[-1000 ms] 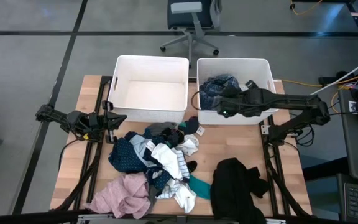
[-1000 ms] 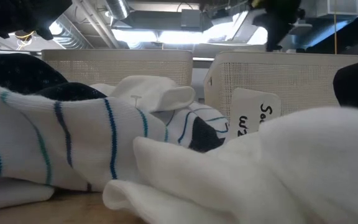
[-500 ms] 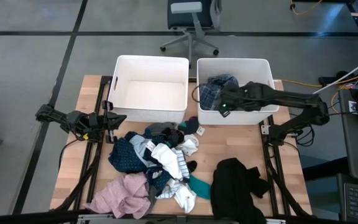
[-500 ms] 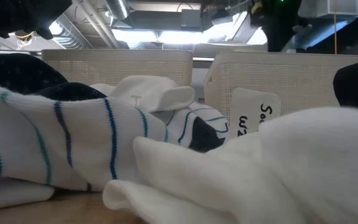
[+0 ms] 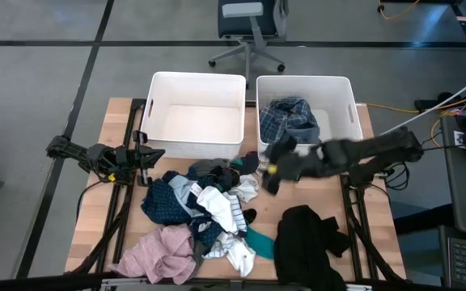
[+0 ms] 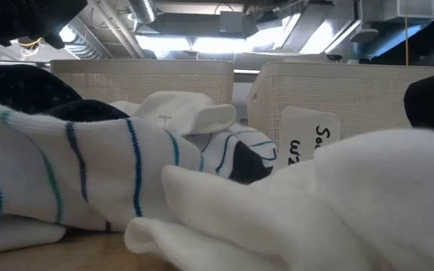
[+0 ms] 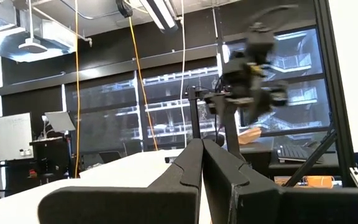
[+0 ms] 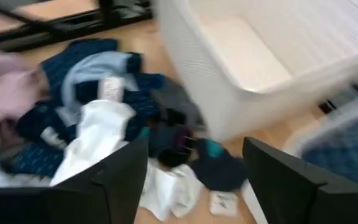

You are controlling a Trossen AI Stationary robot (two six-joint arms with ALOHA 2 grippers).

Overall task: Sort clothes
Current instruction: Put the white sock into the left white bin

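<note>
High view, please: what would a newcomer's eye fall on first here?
The tangled heap of clothes on the wooden table's front half. Behind it stand two white tubs: the right tub holds a blue plaid garment, and the open right gripper hangs just in front of it.

A white tag (image 6: 310,135) leaning against the right tub (image 6: 337,90) in the low view carries dark handwriting, cut off by white cloth (image 6: 353,203): the upper line starts "So", the lower looks like "wa" or "wz", the rest hidden. A small white tag (image 8: 222,202) on the desk in the right wrist view is too blurred to read
</note>
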